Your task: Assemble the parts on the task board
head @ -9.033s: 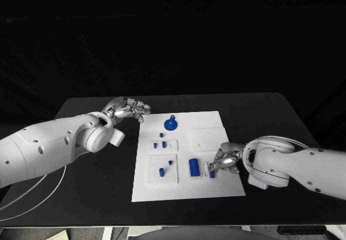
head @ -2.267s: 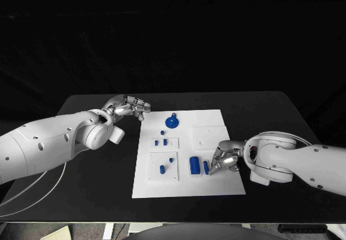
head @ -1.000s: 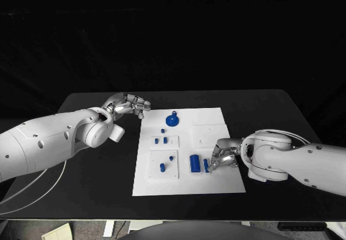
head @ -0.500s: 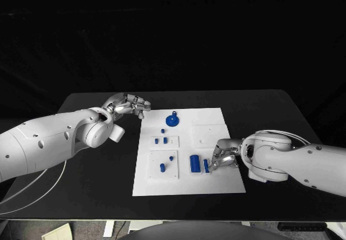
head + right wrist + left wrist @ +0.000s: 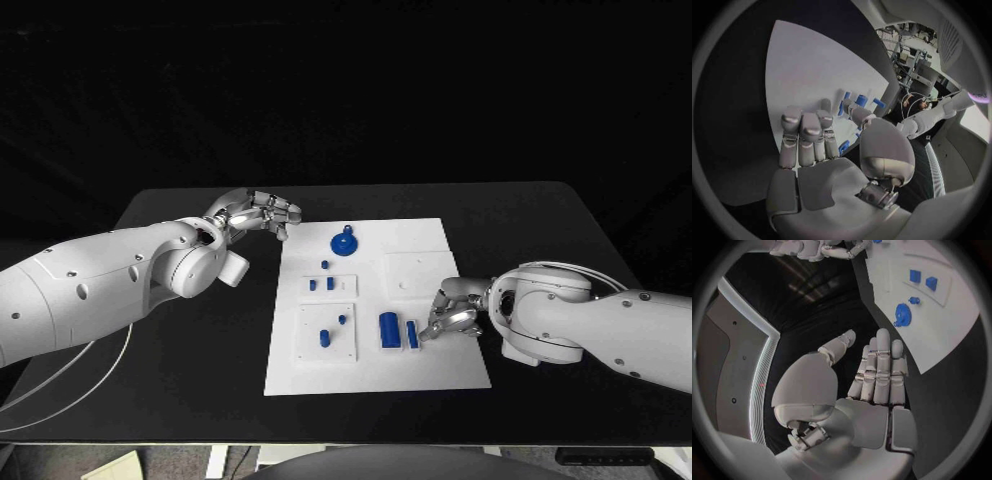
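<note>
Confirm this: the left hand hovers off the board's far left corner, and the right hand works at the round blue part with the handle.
Not quite. In the head view the right hand is at a small blue part near the task board's right side; the round blue part lies untouched at the far end. The left hand claim holds.

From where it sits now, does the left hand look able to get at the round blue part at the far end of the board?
Probably yes: the left hand holds nothing and hovers beside the board, near the round blue part, with nothing between.
</note>
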You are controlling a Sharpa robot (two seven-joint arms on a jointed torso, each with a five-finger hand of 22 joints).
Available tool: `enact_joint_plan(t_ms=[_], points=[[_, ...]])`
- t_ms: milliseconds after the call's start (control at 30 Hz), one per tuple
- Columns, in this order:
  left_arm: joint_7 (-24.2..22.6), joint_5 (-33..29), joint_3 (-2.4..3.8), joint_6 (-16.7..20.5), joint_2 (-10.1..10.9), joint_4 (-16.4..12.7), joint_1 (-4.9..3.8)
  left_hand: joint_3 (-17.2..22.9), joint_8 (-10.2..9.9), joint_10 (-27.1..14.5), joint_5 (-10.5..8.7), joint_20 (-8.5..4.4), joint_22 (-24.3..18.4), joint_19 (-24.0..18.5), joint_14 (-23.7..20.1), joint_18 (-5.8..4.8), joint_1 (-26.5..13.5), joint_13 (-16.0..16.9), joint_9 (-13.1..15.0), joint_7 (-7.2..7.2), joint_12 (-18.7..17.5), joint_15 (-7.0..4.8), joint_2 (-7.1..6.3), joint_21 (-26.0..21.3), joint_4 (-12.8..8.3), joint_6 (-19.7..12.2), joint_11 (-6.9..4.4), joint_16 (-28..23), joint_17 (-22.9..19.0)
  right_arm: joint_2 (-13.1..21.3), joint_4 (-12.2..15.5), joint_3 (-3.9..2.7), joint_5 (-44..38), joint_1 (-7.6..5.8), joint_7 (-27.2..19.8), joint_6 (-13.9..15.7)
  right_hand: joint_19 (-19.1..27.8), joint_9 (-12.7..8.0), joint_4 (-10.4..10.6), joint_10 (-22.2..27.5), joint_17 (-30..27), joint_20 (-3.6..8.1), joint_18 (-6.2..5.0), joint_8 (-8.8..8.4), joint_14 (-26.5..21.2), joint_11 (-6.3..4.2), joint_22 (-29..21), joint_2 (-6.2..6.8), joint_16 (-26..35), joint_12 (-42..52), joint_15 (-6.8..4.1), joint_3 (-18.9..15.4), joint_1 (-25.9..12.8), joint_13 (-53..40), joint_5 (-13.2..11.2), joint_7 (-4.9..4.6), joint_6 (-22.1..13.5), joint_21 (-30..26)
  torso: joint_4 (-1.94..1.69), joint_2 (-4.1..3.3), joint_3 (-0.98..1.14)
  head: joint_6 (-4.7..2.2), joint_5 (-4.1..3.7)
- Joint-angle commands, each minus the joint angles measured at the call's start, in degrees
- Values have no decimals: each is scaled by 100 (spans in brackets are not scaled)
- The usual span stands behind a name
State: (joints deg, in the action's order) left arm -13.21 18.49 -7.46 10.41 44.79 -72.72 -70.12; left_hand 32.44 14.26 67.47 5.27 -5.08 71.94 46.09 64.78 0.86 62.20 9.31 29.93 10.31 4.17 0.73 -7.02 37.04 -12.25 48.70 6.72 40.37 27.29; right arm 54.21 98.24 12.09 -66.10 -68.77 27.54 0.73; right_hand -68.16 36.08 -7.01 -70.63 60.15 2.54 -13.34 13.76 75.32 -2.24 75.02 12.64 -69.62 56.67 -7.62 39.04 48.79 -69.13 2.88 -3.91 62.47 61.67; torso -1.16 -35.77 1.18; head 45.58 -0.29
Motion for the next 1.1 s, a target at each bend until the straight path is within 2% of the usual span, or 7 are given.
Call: enact_joint_plan(t_ms=[33, 400, 633, 800, 933, 1000, 1100], points=[[-52, -64, 4, -70, -16, 18, -4, 0, 29, 14, 27, 3, 7, 51, 42, 112, -24, -10, -10, -26, 9, -16, 28, -22, 46, -17, 2, -26, 8, 15, -83, -44, 198, -27, -560, 418, 6, 4, 35, -3, -7, 18, -166, -28, -7, 14, -9, 75, 34, -23, -39, -9, 6, 3, 10, -38, -45, -38, 1, 6, 2, -84, -8], [-86, -312, 8, -46, -58, 150, -13, -4, 33, 21, 24, 3, 9, 50, 41, 111, -31, -9, -10, -27, 13, -17, 28, -26, 51, -13, 1, -31, 13, -232, -1169, -257, 1751, -357, -2329, 1326, 42, -11, -110, 38, -22, 33, -166, -115, -24, 74, -13, 53, 74, -30, 6, -271, 87, 1, 313, -104, -264, -67, 0, 12, -14, -469, -23], [-147, -555, 10, -23, -162, 364, -161, -6, 47, 48, 22, 4, 14, 37, 24, 109, -31, -4, -8, -29, 26, -18, 21, -42, 45, 6, -4, -55, 22, -850, -2556, -491, 3288, -398, -3437, 1448, 462, 5, -724, 413, -305, -76, -161, -223, -308, 199, -175, -420, 611, -376, 107, -645, 252, 216, 822, -228, -595, -493, 4, 10, -19, -877, -34], [-286, -835, 15, 17, -323, 669, -232, 5, 70, 74, 22, 40, 12, -59, -145, 79, -27, -4, -11, -37, 30, 28, 28, -135, 22, 26, 12, -246, -2, -1204, -3328, -658, 3931, -396, -3768, 1278, 1321, 37, -947, 1031, -886, -421, -57, -252, -968, 358, -595, -584, 1716, -1267, 389, -742, 322, 992, 990, -373, -775, -1404, -8, -7, -1, -1091, 1], [-516, -1468, 19, 83, -492, 954, -235, 45, 78, -64, 9, 462, -61, -732, -1133, 29, -16, -54, -22, -28, -35, 493, 34, -560, -56, 2, 100, -1029, -237, -1437, -3786, -719, 4462, -392, -3988, 1053, 2300, 4, -949, 1582, -1594, -780, 158, -318, -1745, 642, -1123, -656, 3051, -2513, 895, -682, 368, 2200, 1021, -556, -990, -2398, 1, -9, 12, -1276, 19], [-663, -1634, 23, 101, -571, 1066, -235, 51, 67, -279, 1, 640, -82, -928, -1463, 94, -5, -132, -33, -22, -48, 668, 31, -697, -66, -39, 156, -1297, -320, -1530, -3959, -723, 4587, -368, -4071, 970, 2813, -45, -949, 1832, -1952, -948, 289, -363, -2160, 891, -1371, -678, 3698, -3246, 1193, -645, 423, 2922, 1028, -613, -1108, -2860, 3, -3, 14, -1341, 34], [-818, -1793, 29, 153, -673, 1205, -235, 22, 0, -651, -25, 788, -118, -1277, -1978, 80, -24, -282, -76, -71, -55, 790, 30, -931, -74, -204, 143, -1671, -456, -1674, -4227, -749, 4765, -297, -4124, 921, 3252, -131, -958, 1749, -2401, -1125, 382, -381, -2459, 1058, -1641, -743, 4418, -3991, 1467, -737, 485, 3890, 1021, -598, -1213, -3314, -3, 1, 18, -1422, 35]])
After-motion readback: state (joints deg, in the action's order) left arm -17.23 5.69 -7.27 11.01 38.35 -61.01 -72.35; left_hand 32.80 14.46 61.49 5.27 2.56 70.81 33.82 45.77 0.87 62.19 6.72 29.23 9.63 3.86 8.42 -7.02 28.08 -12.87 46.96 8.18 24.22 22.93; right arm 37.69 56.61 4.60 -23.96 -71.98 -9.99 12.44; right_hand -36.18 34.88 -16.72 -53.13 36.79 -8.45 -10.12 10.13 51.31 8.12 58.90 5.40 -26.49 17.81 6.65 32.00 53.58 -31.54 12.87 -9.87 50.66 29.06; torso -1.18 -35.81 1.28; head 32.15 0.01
